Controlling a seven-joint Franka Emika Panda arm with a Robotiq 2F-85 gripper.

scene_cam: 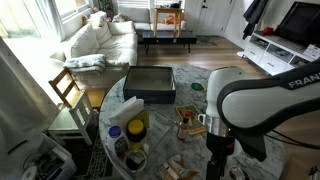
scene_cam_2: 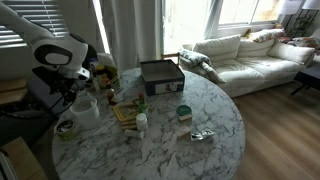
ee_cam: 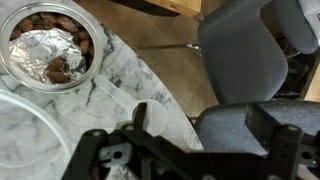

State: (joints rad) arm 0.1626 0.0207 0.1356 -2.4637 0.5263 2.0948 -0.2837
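Glass bowl (ee_cam: 96, 50) holding crumpled foil (ee_cam: 38, 50) and brown pieces (ee_cam: 62, 70), sitting on the marble table (ee_cam: 130, 90), gripper (ee_cam: 180, 140) hovering with jaws spread wide, gripping nothing, bowl lying apart from it, toward the wrist view's upper left

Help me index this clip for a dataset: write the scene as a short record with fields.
surface: round white marble table
end effector: black end effector, open, holding nothing, over the table edge
nearest thing: clear plastic scoop with a handle
beside table: grey upholstered chair
near table's edge: dark grey rectangular box
background: white fabric sofa
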